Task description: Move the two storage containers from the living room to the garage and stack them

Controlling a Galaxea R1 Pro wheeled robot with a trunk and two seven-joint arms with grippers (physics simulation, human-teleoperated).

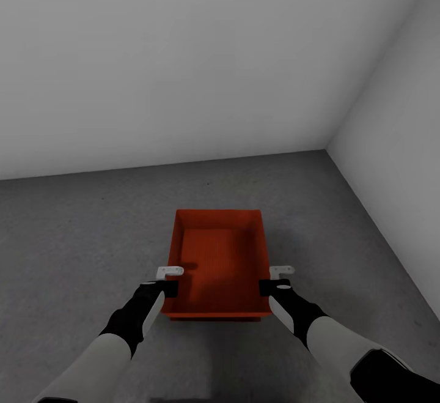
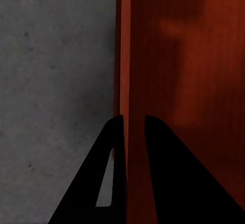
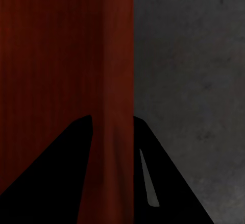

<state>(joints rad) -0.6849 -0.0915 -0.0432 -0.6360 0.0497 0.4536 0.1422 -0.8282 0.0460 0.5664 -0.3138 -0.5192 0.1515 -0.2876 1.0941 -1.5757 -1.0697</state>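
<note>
An orange-red open-top storage container (image 1: pixel 217 256) sits low over the dark grey concrete floor (image 1: pixel 73 238) of the garage, straight ahead of me; whether it touches the floor I cannot tell. My left gripper (image 1: pixel 170 280) is open around its left wall near the front corner. My right gripper (image 1: pixel 278 279) is open around its right wall opposite. In the left wrist view the container's wall (image 2: pixel 125 55) runs between the dark fingers (image 2: pixel 97 173) of the left gripper (image 2: pixel 133 119). The right wrist view shows the same for the right gripper (image 3: pixel 112 118) on the container's wall (image 3: pixel 120 55). The bin's inside is empty.
A plain white wall (image 1: pixel 183 54) stands a short way beyond the container. A second white wall (image 1: pixel 403 115) closes the right side, and the two meet in a corner at the back right. Bare concrete lies to the left of the bin.
</note>
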